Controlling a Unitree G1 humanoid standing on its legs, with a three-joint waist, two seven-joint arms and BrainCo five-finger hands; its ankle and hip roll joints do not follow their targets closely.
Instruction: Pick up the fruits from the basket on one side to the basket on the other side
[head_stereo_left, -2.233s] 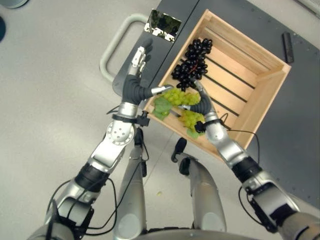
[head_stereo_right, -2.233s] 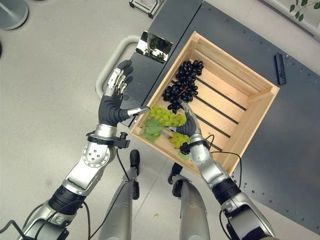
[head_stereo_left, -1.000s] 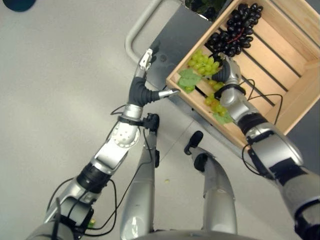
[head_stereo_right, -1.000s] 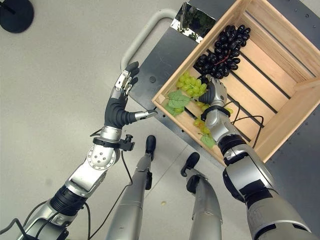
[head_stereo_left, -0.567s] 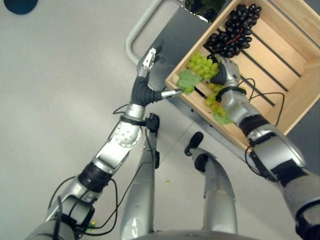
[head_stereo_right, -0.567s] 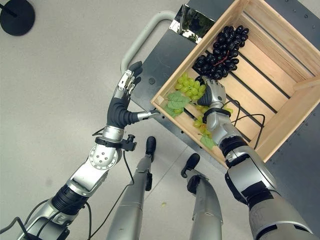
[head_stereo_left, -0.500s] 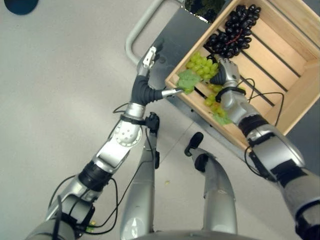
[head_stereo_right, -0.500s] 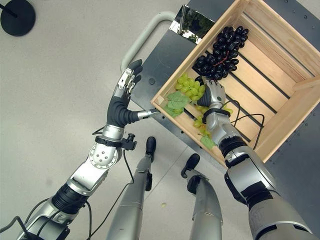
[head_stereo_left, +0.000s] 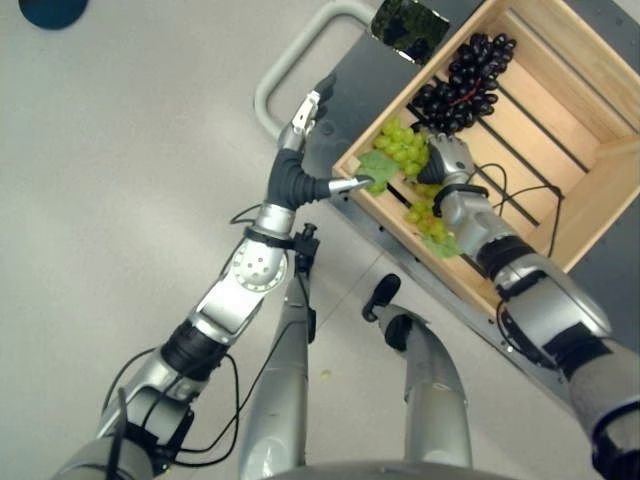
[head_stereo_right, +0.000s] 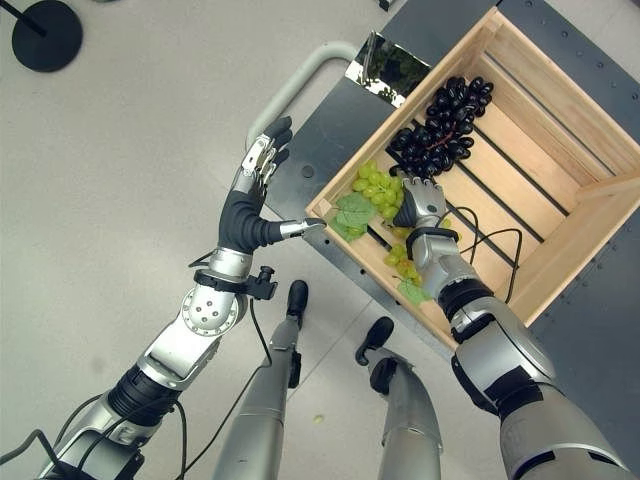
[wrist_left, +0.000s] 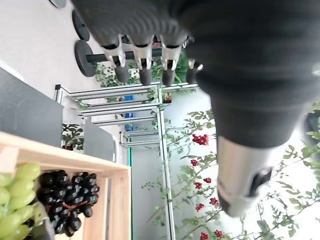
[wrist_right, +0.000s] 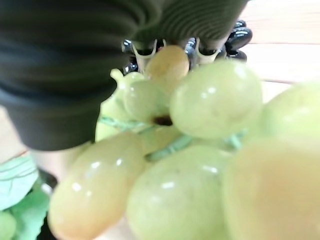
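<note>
A wooden crate (head_stereo_left: 560, 215) stands on a dark cart. Inside it lie a bunch of black grapes (head_stereo_left: 463, 85) and a bunch of green grapes (head_stereo_left: 401, 146) with a leaf (head_stereo_left: 377, 168) near the front corner. My right hand (head_stereo_right: 420, 205) rests on the green grapes, its fingers open over the bunch; in the right wrist view the green grapes (wrist_right: 200, 150) press against the palm. More green grapes (head_stereo_right: 400, 262) trail under that wrist. My left hand (head_stereo_right: 250, 195) is held up outside the crate's corner, fingers straight, thumb pointing at the rim, holding nothing.
The cart (head_stereo_left: 345, 80) has a grey tubular handle (head_stereo_left: 285, 75) on the left hand's side. A shiny reflective piece (head_stereo_left: 408, 25) sits at the crate's far corner. A dark round base (head_stereo_right: 40, 30) stands on the grey floor at the far left.
The whole picture has shifted, so the camera moved. The right hand stays on the green grapes and the left hand stays open beside the crate.
</note>
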